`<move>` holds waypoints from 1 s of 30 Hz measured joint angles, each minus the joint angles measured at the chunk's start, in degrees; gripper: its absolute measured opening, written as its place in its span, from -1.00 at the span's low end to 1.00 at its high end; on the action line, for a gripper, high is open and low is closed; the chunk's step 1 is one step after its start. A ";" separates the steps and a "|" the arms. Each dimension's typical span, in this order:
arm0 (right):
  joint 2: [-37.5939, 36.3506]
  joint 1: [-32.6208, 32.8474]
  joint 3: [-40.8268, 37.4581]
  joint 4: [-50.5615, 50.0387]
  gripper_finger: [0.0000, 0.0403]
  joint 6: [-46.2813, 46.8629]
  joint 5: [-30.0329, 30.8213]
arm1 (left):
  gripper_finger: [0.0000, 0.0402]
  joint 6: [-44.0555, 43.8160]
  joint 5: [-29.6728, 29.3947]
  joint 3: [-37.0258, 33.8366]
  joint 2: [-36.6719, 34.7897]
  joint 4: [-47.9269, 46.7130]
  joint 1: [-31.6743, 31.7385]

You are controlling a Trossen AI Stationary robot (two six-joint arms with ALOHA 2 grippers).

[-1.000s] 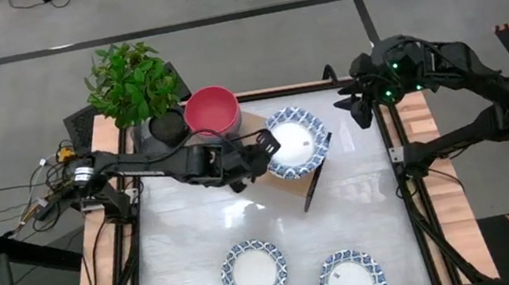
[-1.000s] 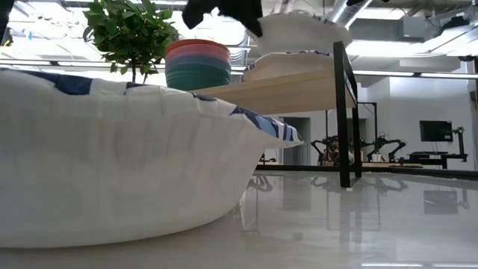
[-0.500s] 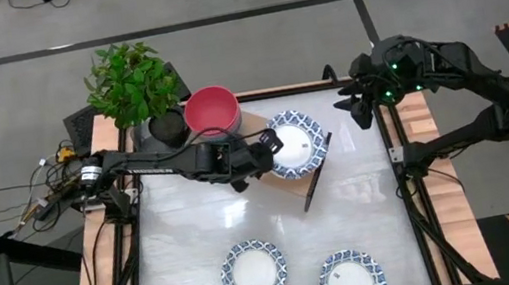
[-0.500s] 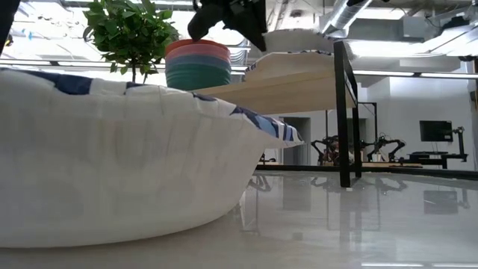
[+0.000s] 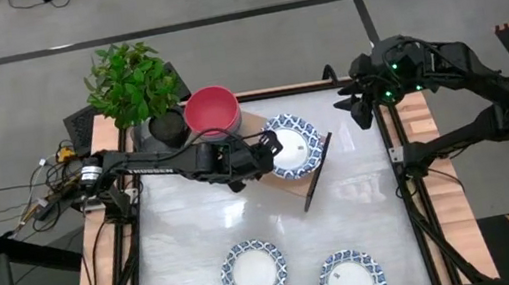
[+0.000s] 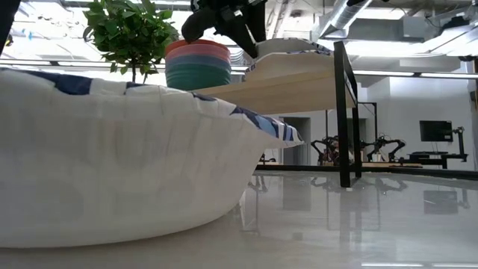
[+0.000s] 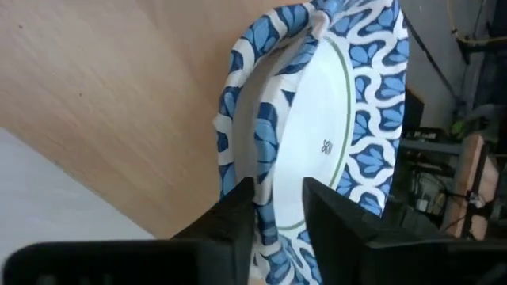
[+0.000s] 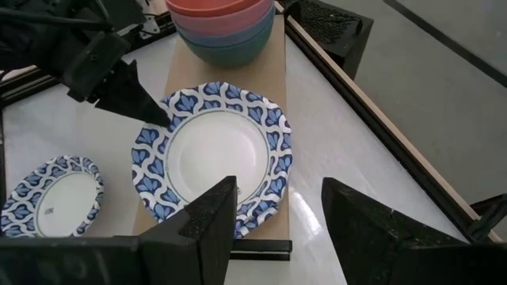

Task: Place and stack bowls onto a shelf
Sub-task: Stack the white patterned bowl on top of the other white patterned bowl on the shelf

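Observation:
A light wooden shelf (image 5: 284, 185) stands at the table's far side. On its left end is a stack of plain bowls (image 5: 212, 110), pink on top. To the stack's right lies a white bowl with a blue patterned rim (image 5: 298, 146), and my left gripper (image 5: 268, 145) is opening at its left rim. In the low view this bowl (image 6: 287, 47) sits low on the shelf (image 6: 284, 90), seemingly nested in another white bowl. Two more patterned bowls (image 5: 254, 271) (image 5: 352, 280) rest on the tabletop near its near edge. My right gripper (image 8: 273, 229) is open, hovering at the table's far right corner. My left gripper is letting go of the patterned bowl's rim (image 7: 273, 226) on the side facing the plain stack. The rim is loose between one finger (image 7: 238, 206) outside the bowl and one finger (image 7: 325, 214) inside. The fingers come slanting down from the table's left. The bowl sits level on the shelf.
A black plant pot with a green plant (image 5: 135, 85) stands just left of the plain stack. The shelf's dark end support (image 5: 316, 179) is at its right end. One near bowl (image 6: 112, 164) fills the low view's left. Bare white tabletop (image 5: 364, 197) lies between shelf and near bowls.
My left gripper has come down toward the shelf, and is now opening at the patterned bowl's rim. The bowl, held above the shelf a second ago, has been lowered and now sits down on it. My right arm has kept still.

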 joint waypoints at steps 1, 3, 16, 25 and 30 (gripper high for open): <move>0.02 0.00 0.00 0.00 0.04 -0.02 0.00 | -0.50 0.52 0.58 0.00 0.00 0.02 0.00; 0.25 0.00 0.00 0.00 0.04 -0.03 0.00 | -0.41 1.52 1.64 0.00 0.00 -0.04 0.00; 2.42 0.00 -0.01 0.12 0.04 -0.20 0.02 | -0.08 11.19 8.61 0.00 -0.02 -1.89 0.52; 4.15 0.60 0.02 0.74 0.04 0.67 -0.03 | -0.08 34.33 17.18 0.00 -1.50 -6.99 0.50; 4.13 1.39 -0.02 1.05 0.04 2.33 -0.20 | -0.08 41.50 18.52 -0.02 -4.23 -11.62 -1.96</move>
